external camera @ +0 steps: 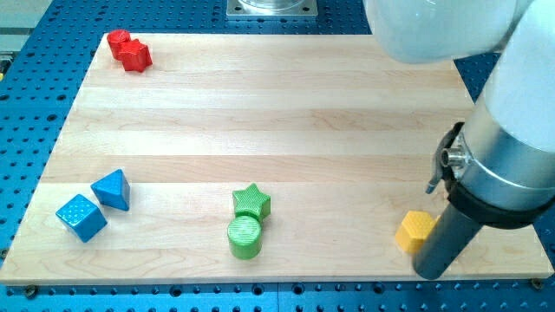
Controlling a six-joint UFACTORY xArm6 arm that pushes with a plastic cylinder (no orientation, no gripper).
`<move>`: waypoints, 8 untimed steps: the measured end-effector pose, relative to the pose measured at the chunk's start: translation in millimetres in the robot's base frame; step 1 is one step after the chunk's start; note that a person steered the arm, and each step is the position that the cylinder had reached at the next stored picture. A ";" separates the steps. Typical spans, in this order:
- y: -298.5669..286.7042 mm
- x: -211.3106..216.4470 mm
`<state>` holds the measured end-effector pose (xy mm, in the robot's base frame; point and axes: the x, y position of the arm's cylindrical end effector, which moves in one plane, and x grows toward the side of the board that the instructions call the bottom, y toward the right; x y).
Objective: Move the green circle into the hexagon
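The green circle (244,237) lies near the board's bottom edge, a little left of centre, touching the green star (251,202) just above it. The yellow hexagon (414,230) lies at the bottom right, partly hidden by my rod. My tip (430,275) rests at the board's bottom edge, just right of and below the hexagon, close to it or touching it. It is far to the right of the green circle.
A blue triangle (113,189) and a blue cube (81,217) lie at the bottom left. Two red blocks (130,50) sit together at the top left corner. The arm's white and grey body (512,130) covers the view's right side.
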<state>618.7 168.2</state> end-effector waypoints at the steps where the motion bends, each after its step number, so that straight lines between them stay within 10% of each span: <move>1: -14.3 0.1; 8: -235.2 -32.2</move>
<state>586.5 -67.0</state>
